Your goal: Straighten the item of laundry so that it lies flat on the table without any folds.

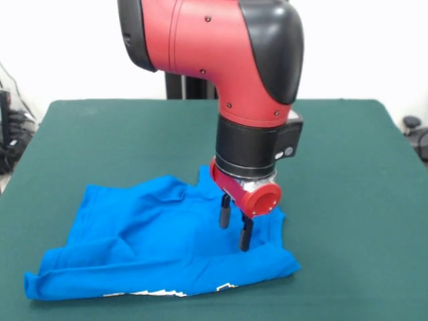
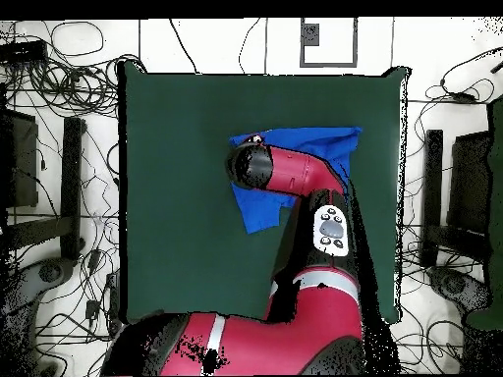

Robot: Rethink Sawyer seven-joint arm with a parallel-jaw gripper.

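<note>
The bright blue T-shirt (image 1: 147, 247) lies rumpled on the dark green table (image 1: 348, 200), near its front edge and left of centre. It is folded over itself, with creases across it. A strip of white graphic (image 1: 167, 292) peeks out at its front hem. My gripper (image 1: 235, 234) hangs over the shirt's right part. Its two black fingers (image 1: 225, 212) point down, spread apart and holding nothing, with the tips just above or touching the cloth. In the overhead view the arm covers the gripper and much of the shirt (image 2: 329, 145).
The black pedestal (image 1: 190, 87) stands at the table's far side. In the overhead view, cables (image 2: 69, 88) and dark stands (image 2: 74, 177) surround the table (image 2: 177, 196). Bare green cloth lies to the right of the shirt and behind it in the front view.
</note>
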